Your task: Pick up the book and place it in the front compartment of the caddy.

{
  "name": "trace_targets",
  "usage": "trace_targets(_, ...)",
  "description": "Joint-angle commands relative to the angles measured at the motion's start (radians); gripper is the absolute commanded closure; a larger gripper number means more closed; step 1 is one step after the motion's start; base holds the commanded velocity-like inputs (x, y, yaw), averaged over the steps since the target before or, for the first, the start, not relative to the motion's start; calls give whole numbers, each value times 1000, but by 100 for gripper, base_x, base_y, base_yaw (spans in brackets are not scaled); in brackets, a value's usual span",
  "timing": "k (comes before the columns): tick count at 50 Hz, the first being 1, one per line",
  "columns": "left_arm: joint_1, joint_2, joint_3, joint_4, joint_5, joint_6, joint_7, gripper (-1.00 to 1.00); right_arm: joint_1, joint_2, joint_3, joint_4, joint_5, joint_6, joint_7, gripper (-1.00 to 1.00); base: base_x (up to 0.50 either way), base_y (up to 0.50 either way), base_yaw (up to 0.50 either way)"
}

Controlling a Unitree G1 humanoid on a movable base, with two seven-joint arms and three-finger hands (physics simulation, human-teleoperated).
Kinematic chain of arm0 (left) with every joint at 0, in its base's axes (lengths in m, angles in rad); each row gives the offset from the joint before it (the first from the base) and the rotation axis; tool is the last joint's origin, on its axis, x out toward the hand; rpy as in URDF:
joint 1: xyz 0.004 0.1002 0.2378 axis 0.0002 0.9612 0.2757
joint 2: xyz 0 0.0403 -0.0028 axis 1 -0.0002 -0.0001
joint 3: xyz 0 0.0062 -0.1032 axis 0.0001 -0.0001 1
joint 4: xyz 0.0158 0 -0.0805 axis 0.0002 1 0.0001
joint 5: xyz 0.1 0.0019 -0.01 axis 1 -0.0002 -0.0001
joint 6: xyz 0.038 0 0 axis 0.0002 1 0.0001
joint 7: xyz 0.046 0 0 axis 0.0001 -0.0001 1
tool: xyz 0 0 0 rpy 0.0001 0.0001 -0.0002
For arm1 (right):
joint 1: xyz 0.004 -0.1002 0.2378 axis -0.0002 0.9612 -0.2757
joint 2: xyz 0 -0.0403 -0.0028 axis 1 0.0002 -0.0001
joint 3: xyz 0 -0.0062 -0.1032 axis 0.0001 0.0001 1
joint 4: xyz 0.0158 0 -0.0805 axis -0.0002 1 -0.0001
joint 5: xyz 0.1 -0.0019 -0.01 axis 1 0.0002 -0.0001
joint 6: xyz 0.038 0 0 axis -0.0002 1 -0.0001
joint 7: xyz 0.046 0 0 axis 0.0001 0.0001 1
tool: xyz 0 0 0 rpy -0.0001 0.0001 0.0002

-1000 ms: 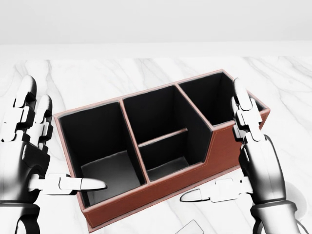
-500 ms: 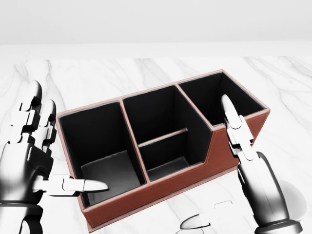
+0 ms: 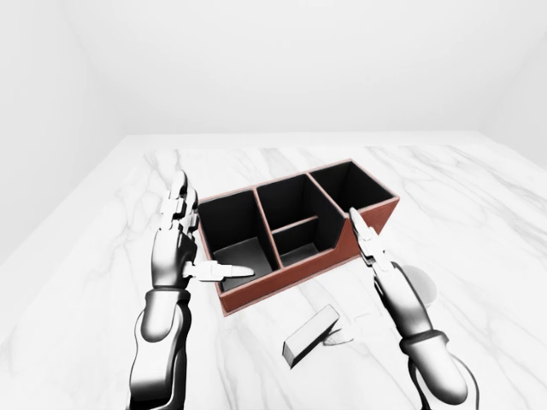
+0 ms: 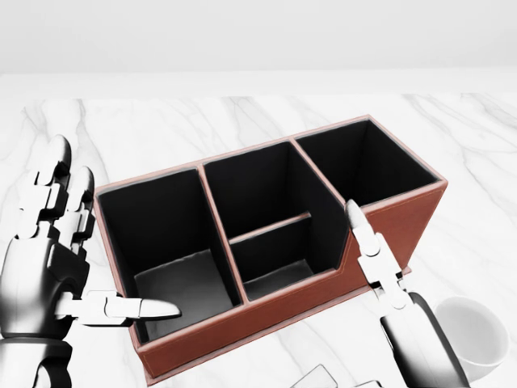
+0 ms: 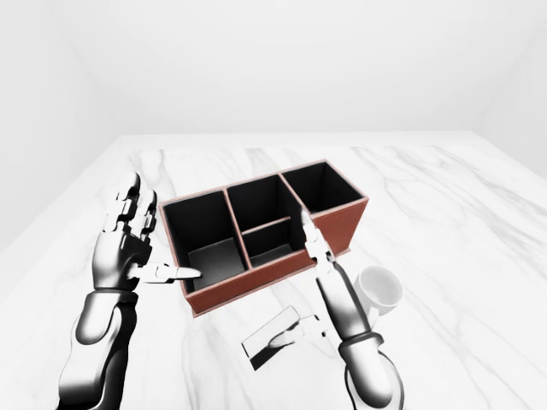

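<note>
No writing or label shows on anything here. The marble table (image 3: 102, 256) fills the lower part of all three views. On it the caddy (image 4: 380, 230) sits at an angle, red-brown outside and black within, with one large bay at the left, a middle bay split by a low divider, and a bay at the right. The left hand (image 3: 177, 248) stands beside the caddy's left end, fingers close together and upright, thumb pointing over the left bay's wall. The right hand (image 5: 320, 256) is also open (holding nothing), fingers straight and raised before the caddy's near wall. The book (image 3: 309, 334) lies flat on the table below the caddy, near the right thumb. A white cup (image 5: 379, 289) stands just right of the right arm.
</note>
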Motion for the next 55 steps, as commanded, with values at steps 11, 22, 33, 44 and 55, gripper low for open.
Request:
trace_targets(11, -1, -1, -2, 18, 4, 0, 0, -100, 61, -24, 54, -39, -69, 0, -7, -100, 0, 0, 0)
trace_targets(22, -3, 0, -3, 29, 5, 0, 1, -100, 71, -29, 66, -65, -129, 0, -11, -100, 0, 0, 0)
trace_targets(33, -8, 2, 2, 33, 2, 0, 1, -100, 75, -27, 76, -80, -215, 0, -12, -100, 0, 0, 0)
trace_targets(44, -10, 2, 2, 36, 2, 0, 2, -100, 88, -42, 108, -94, -277, 0, -31, -100, 0, 0, 0)
trace_targets(55, -7, 2, 2, 28, 2, 0, 2, -100, 75, -47, 119, -62, -321, -10, -42, -100, 0, 0, 0)
